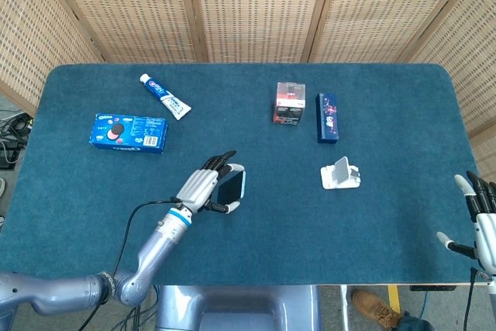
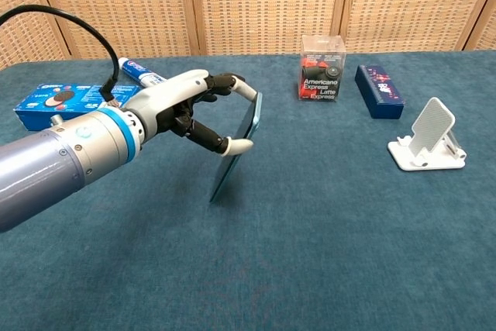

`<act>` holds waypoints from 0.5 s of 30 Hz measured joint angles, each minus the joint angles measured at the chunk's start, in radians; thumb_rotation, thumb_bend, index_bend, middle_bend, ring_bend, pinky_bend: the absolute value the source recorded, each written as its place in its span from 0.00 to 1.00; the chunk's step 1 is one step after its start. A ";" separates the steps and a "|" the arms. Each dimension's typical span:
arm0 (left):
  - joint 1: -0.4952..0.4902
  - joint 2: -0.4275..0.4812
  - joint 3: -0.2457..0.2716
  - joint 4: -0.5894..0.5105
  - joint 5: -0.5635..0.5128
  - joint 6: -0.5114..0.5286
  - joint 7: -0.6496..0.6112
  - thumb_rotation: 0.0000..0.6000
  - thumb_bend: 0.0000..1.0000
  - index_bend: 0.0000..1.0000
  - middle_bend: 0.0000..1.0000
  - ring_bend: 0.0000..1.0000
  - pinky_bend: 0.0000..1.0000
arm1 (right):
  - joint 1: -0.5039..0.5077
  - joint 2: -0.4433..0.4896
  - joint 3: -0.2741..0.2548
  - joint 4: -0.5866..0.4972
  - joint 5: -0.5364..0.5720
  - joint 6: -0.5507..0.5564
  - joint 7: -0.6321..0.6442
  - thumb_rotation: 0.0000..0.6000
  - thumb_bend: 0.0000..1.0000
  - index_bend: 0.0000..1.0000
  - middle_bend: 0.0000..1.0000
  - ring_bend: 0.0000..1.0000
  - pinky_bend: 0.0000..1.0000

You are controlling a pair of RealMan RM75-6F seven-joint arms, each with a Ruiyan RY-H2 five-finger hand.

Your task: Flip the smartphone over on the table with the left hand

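Note:
My left hand (image 1: 206, 188) (image 2: 184, 111) holds the smartphone (image 1: 232, 185) (image 2: 236, 149) lifted off the table, pinched between thumb and fingers. The phone stands nearly on edge, tilted, with its light blue back turned to the right. It hangs over the middle-left of the blue table (image 1: 372, 222). At the table's right front corner my right hand (image 1: 482, 218) stays with fingers spread and nothing in it; the chest view does not show it.
An Oreo box (image 1: 129, 132) (image 2: 68, 104) and a toothpaste tube (image 1: 165, 97) (image 2: 143, 75) lie at the back left. A coffee box (image 1: 289, 103) (image 2: 323, 67), a dark blue box (image 1: 328, 118) (image 2: 379, 91) and a white phone stand (image 1: 340, 174) (image 2: 426, 145) are at the right.

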 measured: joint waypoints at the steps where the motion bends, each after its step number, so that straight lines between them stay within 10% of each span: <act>1: 0.002 -0.003 0.000 0.004 0.007 0.002 -0.017 1.00 0.24 0.54 0.00 0.00 0.00 | 0.000 0.000 0.000 -0.001 0.001 -0.001 -0.002 1.00 0.00 0.01 0.00 0.00 0.00; 15: 0.075 -0.049 0.035 0.127 0.200 0.053 -0.449 1.00 0.24 0.51 0.00 0.00 0.00 | 0.002 -0.002 0.001 -0.001 0.005 -0.005 -0.009 1.00 0.00 0.01 0.00 0.00 0.00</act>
